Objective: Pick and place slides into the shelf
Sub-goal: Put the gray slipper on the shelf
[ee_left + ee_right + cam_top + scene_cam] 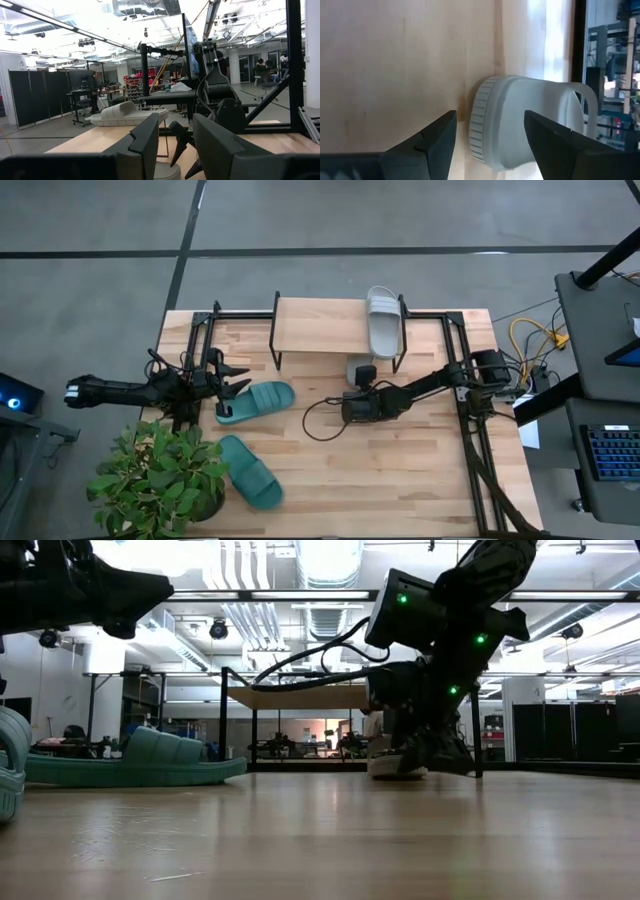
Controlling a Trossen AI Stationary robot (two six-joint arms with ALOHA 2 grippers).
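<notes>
A: Hovering low, the right gripper (490, 145) is spread wide, holding nothing, 1 grey slide (520, 122) just ahead on the table (400, 470).

B: Left gripper (228, 383)?

A: Open, empty, beside 1 teal slide (258, 401). Beyond, another grey slide (383, 320) tops the shelf (320, 325).

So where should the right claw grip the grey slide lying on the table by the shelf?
Probably across the rounded end of the grey slide, coming from above: the open right claw already straddles that end, and it sticks out in front of the shelf, leaving both edges free.
</notes>
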